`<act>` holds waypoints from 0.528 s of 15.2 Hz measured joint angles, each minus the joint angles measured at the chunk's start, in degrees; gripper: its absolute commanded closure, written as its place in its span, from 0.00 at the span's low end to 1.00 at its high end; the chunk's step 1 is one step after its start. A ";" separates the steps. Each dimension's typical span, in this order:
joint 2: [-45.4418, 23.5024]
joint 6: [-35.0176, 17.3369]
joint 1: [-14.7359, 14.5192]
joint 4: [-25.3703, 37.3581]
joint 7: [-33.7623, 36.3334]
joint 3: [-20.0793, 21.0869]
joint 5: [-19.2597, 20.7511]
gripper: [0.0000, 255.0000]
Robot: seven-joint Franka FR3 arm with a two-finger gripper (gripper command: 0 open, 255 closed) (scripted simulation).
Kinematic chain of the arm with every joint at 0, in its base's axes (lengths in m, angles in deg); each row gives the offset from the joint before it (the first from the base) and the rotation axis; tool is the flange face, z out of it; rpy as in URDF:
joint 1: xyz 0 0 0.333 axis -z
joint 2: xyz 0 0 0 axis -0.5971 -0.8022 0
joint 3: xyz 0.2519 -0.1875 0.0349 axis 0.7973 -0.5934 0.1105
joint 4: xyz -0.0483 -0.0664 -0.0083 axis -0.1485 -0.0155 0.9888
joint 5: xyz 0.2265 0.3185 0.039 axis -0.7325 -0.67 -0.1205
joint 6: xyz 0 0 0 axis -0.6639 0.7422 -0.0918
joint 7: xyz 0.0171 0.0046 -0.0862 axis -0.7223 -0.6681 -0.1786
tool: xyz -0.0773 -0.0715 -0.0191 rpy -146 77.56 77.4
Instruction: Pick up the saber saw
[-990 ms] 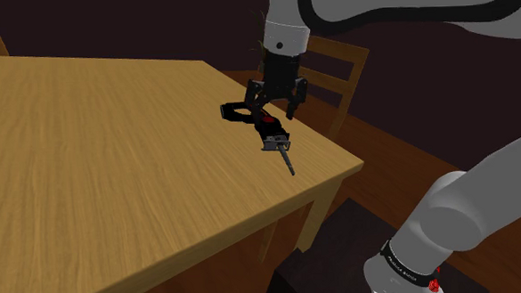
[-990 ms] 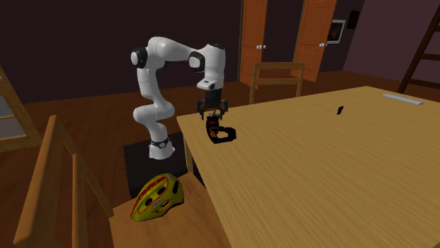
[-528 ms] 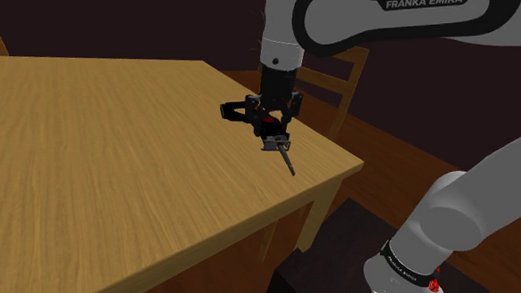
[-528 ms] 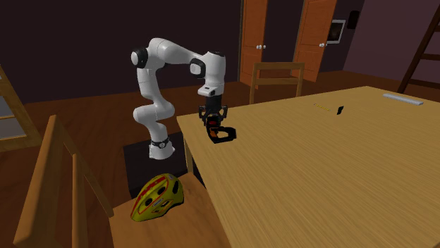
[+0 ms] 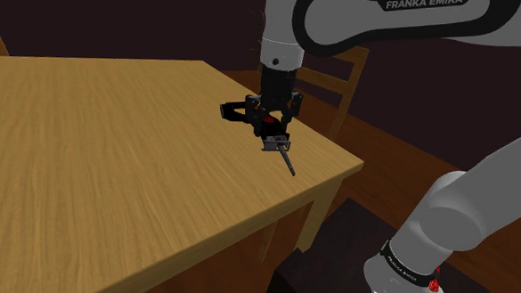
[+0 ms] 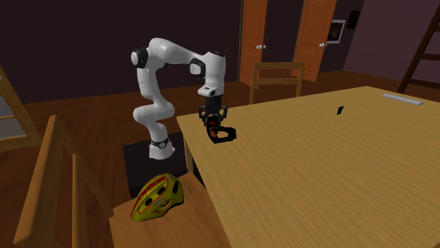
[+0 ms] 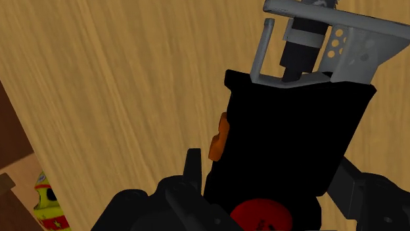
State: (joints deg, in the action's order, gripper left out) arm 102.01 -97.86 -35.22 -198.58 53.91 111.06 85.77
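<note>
Gripper (image 5: pixel 277 121) has dropped since a second ago, fingers (image 7: pixel 192 172) now open around black body of saber saw (image 5: pixel 274 142), lying near wooden table (image 5: pixel 117 164) corner, blade toward edge.

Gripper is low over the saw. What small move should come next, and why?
Probably close the gripper firmly on the saw before any lift. It sits low over the saw's black body, which lies on the table near its corner. It does not clamp the saw yet, so lifting now might leave it behind.
</note>
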 measured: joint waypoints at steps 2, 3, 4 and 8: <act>-0.08 0.35 0.02 0.39 0.03 0.00 0.04 1.00; 0.10 0.97 -0.02 0.83 0.05 -0.03 -0.03 1.00; 0.02 1.60 0.00 1.55 0.11 -0.01 0.01 1.00; -0.05 4.60 0.17 4.60 -0.11 -0.32 0.17 1.00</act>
State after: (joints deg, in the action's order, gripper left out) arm 101.96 -93.26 -35.05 -193.98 53.79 110.74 85.94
